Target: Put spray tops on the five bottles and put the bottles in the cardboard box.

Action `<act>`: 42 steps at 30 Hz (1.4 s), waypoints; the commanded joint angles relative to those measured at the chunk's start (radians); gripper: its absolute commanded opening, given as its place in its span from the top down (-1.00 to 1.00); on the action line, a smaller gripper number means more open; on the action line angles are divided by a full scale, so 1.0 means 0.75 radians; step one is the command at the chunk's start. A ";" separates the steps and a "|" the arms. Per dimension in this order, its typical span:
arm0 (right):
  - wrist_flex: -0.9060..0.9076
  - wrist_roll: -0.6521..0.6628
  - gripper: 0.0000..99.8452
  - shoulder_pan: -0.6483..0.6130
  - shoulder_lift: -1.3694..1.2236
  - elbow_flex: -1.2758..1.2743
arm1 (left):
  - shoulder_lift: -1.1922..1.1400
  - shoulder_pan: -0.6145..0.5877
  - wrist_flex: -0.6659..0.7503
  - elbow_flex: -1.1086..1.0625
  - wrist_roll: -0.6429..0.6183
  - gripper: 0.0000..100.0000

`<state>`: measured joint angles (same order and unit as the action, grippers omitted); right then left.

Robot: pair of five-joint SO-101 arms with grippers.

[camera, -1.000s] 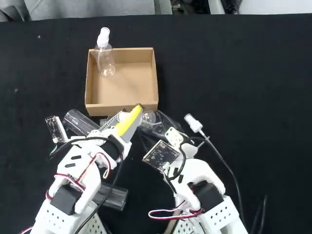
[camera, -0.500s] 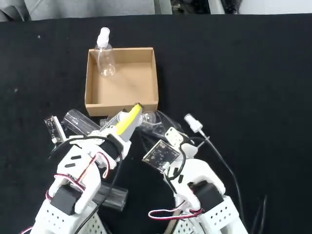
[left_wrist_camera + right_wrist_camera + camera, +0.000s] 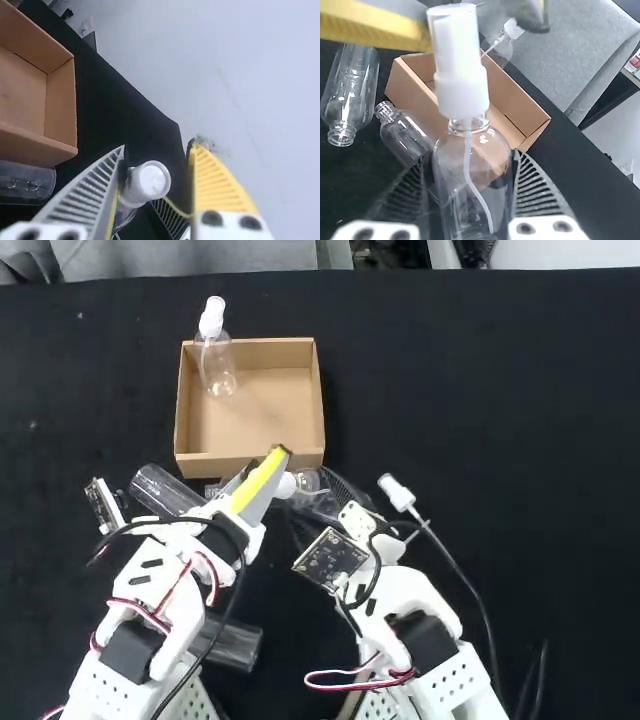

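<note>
My right gripper [image 3: 470, 167] is shut on a clear bottle [image 3: 470, 150], held upright with a white spray top [image 3: 459, 70] sitting on its neck. My left gripper [image 3: 159, 150] is open around that white top [image 3: 148, 182]; the grey finger touches it and the yellow finger [image 3: 215, 185] stands a little off. In the high view both grippers meet just in front of the cardboard box [image 3: 190, 445]. One bottle with a spray top [image 3: 214, 352] stands in the box's far left corner. A loose spray top [image 3: 397, 494] with its tube lies to the right of the arms.
Open bottles lie on the black table in front of the box: one [image 3: 165, 490] at the left, one [image 3: 232, 644] under the left arm, one more [image 3: 349, 95] [image 3: 405, 131] beside the held bottle. Cables [image 3: 480, 610] run along the right arm.
My left gripper has shifted slightly left and toward the box. The right arm and its bottle have stayed put.
</note>
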<state>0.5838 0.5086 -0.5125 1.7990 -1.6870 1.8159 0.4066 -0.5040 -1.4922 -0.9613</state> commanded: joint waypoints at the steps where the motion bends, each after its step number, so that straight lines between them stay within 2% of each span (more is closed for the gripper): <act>1: 0.010 0.004 0.88 -0.020 0.132 0.015 | 0.016 -0.003 0.025 0.073 0.010 0.63; 11: 0.006 -0.010 0.88 -0.027 0.132 0.019 | 0.016 -0.056 0.023 0.085 0.010 0.63; 15: 0.002 -0.131 0.88 -0.027 0.132 0.044 | 0.016 -0.075 0.029 0.095 0.010 0.63; 20: 0.000 -0.198 0.88 -0.023 0.132 0.058 | 0.016 -0.081 0.023 0.122 0.010 0.63; 25: -0.006 -0.288 0.88 -0.023 0.132 0.066 | 0.016 -0.185 0.027 0.126 0.004 0.63; 29: -0.023 -0.426 0.88 -0.018 0.132 0.091 | 0.016 -0.255 0.031 0.126 0.004 0.63; 35: -0.014 -0.573 0.88 -0.018 0.132 0.132 | 0.016 -0.285 0.023 0.109 0.008 0.63; 42: -0.023 -0.587 0.87 -0.027 0.132 0.154 | 0.016 -0.285 0.025 0.058 0.016 0.63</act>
<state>0.5838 0.0744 -0.5140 1.7990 -1.6441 1.8159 0.2025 -0.5040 -1.4569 -0.9613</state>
